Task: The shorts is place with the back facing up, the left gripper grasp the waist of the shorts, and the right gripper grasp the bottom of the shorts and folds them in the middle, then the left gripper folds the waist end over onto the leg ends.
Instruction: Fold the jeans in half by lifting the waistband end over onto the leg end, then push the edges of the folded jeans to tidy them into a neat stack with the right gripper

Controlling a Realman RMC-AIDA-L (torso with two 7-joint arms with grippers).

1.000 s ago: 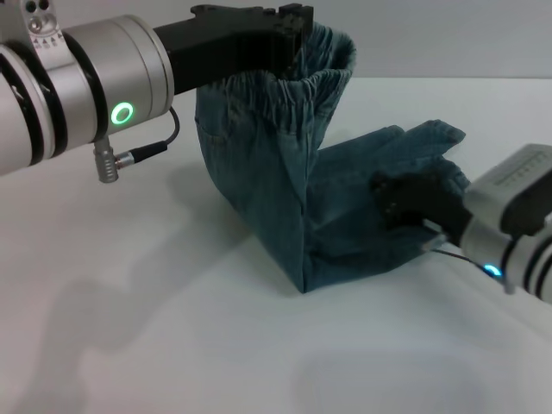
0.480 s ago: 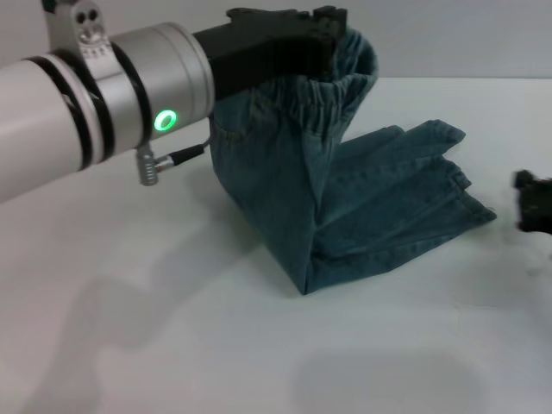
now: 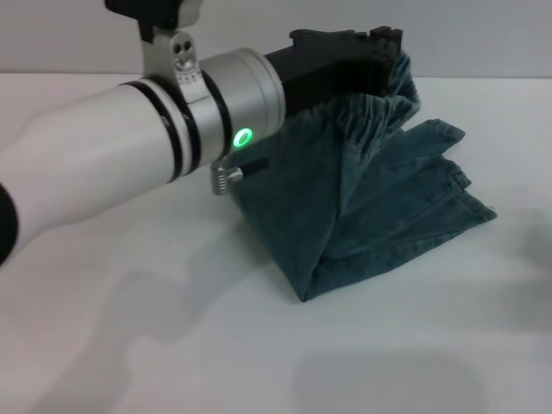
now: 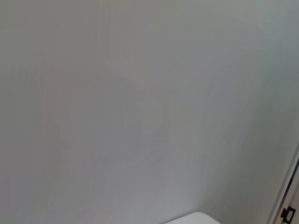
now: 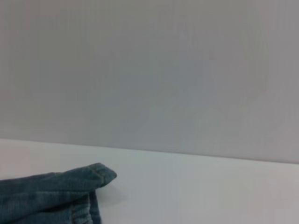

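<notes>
The blue denim shorts [image 3: 371, 207] are folded lengthwise and bent upward on the white table [image 3: 172, 345]. My left gripper [image 3: 379, 52] is shut on the gathered waist [image 3: 379, 112], holding it lifted above the table, over the leg part. The leg ends [image 3: 461, 194] lie flat on the table toward the right. A corner of the shorts [image 5: 56, 191] also appears in the right wrist view, resting on the table. My right gripper is out of view. The left wrist view shows mostly a blank wall.
The thick silver-white left arm [image 3: 129, 181] with its green light [image 3: 245, 136] reaches across the left half of the head view. A pale wall [image 3: 483, 34] stands behind the table.
The left gripper has carried the waist rightward, over the legs. The right gripper moved off the leg ends and withdrew out of the head view to the right.
</notes>
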